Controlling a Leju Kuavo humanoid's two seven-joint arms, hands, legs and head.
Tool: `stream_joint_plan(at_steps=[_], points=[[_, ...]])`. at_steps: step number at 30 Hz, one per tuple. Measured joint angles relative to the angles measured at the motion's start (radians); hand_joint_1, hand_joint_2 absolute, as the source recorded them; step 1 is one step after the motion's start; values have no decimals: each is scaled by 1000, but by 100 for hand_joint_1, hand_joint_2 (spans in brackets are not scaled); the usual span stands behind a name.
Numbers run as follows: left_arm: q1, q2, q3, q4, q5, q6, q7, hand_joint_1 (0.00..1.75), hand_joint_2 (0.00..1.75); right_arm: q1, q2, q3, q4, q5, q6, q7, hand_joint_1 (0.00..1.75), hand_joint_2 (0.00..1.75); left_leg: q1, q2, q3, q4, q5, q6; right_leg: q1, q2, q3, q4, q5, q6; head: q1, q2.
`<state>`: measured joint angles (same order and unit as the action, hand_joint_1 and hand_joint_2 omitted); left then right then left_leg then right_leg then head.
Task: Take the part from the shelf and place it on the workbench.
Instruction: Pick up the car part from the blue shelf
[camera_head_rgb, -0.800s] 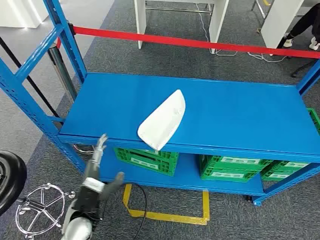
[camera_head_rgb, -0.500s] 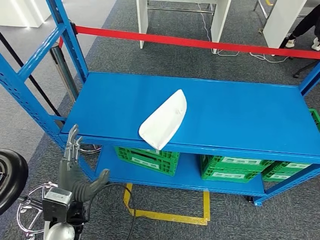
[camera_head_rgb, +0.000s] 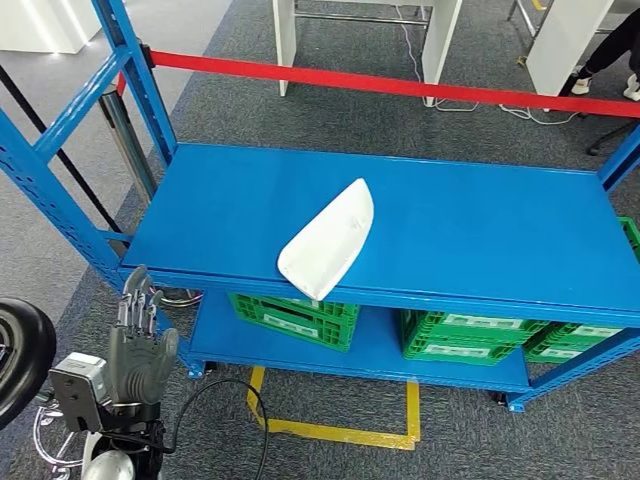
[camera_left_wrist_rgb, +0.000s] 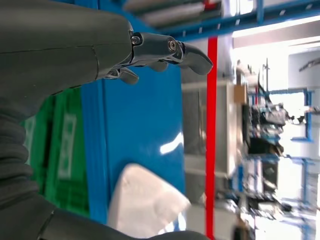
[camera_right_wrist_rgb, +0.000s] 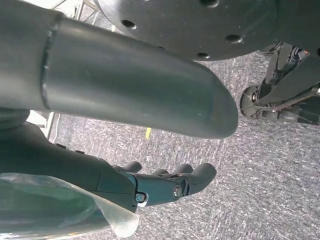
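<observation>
On the blue shelf (camera_head_rgb: 468, 230), the white part (camera_head_rgb: 327, 243) is lying with its long axis running toward one o'clock, at two o'clock from the nearer left hand (camera_head_rgb: 137, 352), which is hovering unclenched and holding nothing.

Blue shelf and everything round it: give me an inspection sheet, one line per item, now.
Surface: blue shelf, top deck bare apart from the part; workbench nothing seen.
Job's things: white part lies flat near the deck's front edge, one corner overhanging; untouched.
Clutter: green crates on the lower deck.
Hands: left hand raised below and left of the deck, fingers straight, holding nothing; right hand hangs over carpet, holding nothing.
Cables: black cable hanging in a loop from the left wrist, in front of the yellow floor tape.
Surroundings: red barrier tape behind the shelf; white table legs; chrome stool base at the left.
</observation>
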<state>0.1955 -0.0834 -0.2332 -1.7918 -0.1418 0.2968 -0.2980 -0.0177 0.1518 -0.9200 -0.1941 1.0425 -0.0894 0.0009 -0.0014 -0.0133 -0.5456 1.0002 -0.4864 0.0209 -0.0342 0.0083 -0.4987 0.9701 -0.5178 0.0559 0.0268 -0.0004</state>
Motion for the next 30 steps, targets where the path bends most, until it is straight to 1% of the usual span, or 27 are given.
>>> stream_joint_plan(at_steps=[1, 4, 9, 15, 20, 26, 30], points=[[1, 1, 5, 1, -39, 14, 10, 0, 175, 0, 0, 0, 0, 2, 2, -1, 0, 0, 0, 0, 0, 0, 0, 0, 0, 0, 0, 0, 0, 0, 0, 0], [-6, 19, 24, 18, -145, 39, 39, 0, 175, 0, 0, 1, 0, 12, 8, -7, 0, 0, 0, 0, 0, 0, 0, 0, 0, 0, -1, 0, 0, 0, 0, 0], [-50, 59, 49, 102, -282, 55, 83, 0, 175, -3, 0, 8, 0, 22, 14, -7, 0, 0, 0, 0, 0, 0, 1, -1, 0, 0, -1, 0, 0, 0, 0, 0], [-115, 77, 51, 192, -497, 58, 147, 0, 175, -6, 0, 17, 0, 31, 19, 0, 0, 0, 0, 0, 0, 0, 1, 0, 0, 0, 0, 0, 0, 0, 0, 0], [-172, 83, 5, 254, -685, 49, 187, 0, 175, -9, 0, 24, 0, 37, 25, 10, 0, 0, 0, 0, 0, 0, 1, 0, 0, 0, 0, 0, 0, 0, 0, 0], [-213, 89, -40, 301, -758, 47, 196, 0, 175, -11, 0, 24, 0, 38, 28, 13, 0, 0, 0, 0, 0, 0, 1, 0, 0, 0, -1, 0, 0, 0, 0, 0], [-251, 89, -91, 335, -836, 46, 201, 0, 175, -12, 0, 25, 0, 39, 30, 13, 0, 0, 0, 0, 0, 0, 1, 0, 0, 0, -1, 0, 0, 0, 0, 0]])
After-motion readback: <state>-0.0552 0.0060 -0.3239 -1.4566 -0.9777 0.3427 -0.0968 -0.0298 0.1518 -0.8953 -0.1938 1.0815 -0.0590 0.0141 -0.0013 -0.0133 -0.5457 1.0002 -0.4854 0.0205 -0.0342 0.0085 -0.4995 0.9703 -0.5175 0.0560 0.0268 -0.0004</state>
